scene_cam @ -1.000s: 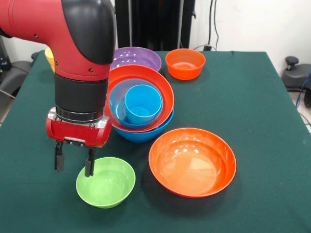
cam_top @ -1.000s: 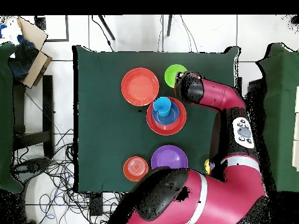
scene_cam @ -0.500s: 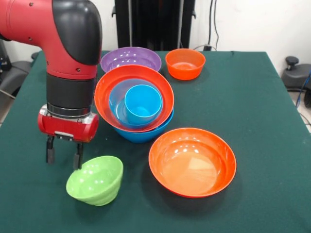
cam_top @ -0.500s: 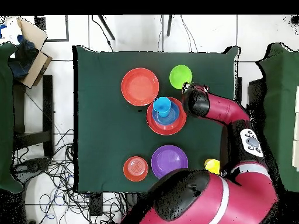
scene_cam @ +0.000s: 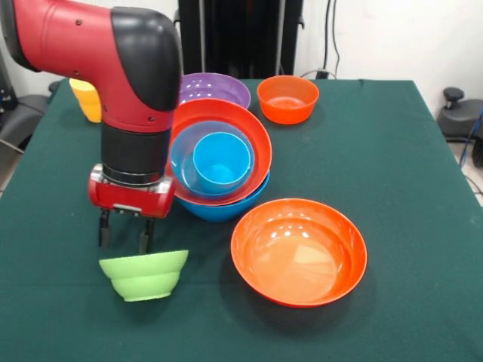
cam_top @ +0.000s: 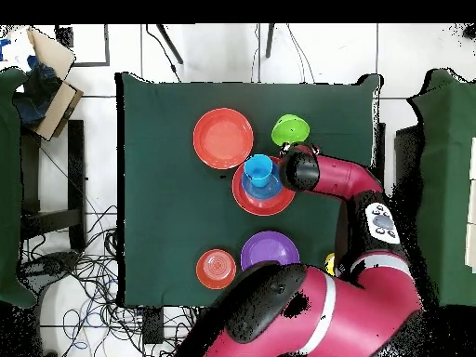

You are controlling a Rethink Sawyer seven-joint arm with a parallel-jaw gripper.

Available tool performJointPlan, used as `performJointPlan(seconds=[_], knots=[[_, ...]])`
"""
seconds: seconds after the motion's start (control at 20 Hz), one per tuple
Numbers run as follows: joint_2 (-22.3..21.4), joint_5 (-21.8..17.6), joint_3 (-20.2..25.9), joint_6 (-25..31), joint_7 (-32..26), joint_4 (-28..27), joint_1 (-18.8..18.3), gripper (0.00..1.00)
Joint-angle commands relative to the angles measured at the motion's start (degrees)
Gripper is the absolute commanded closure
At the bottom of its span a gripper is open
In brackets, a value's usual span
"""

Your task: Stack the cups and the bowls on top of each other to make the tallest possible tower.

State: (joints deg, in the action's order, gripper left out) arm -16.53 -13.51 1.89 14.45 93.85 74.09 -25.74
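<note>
Gripper (scene_cam: 124, 240) open, low at lime bowl's back rim.

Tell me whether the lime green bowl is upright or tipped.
Tipped: the lime green bowl shows its ribbed outer wall, its opening turned away, right by the gripper.

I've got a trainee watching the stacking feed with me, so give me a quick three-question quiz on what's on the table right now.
1. True or false: the green bowl sits inside the stack.
2. What sits innermost at the top of the stack? A) yellow cup B) blue cup C) purple bowl
3. Fill in: the gripper hangs with its fingers open low at the back rim of the ____ bowl.

Key:
1. False; it is on the table, tilted, beside the stack.
2. B.
3. Green.
</note>
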Motion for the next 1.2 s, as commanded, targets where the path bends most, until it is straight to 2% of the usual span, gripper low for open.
performJointPlan(seconds=[0.05, 0.65, 0.75, 0.9, 1.1, 1.2], knots=[[-0.2, -3.1, 1.7, 8.1, -0.3, 2.5, 2.3, 0.00], [-6.9, -0.7, 2.0, 15.6, -0.6, 4.8, 2.5, 0.00], [-8.9, 0.2, 2.4, 17.6, -0.5, 5.5, 2.1, 0.00], [-15.4, 2.5, 2.3, 23.4, -0.2, 7.7, 1.5, 0.00], [-18.4, 4.2, 3.1, 29.1, -0.8, 5.3, 1.3, 0.00], [-17.7, 4.7, 2.7, 30.0, 0.7, 2.3, 1.8, 0.00]])
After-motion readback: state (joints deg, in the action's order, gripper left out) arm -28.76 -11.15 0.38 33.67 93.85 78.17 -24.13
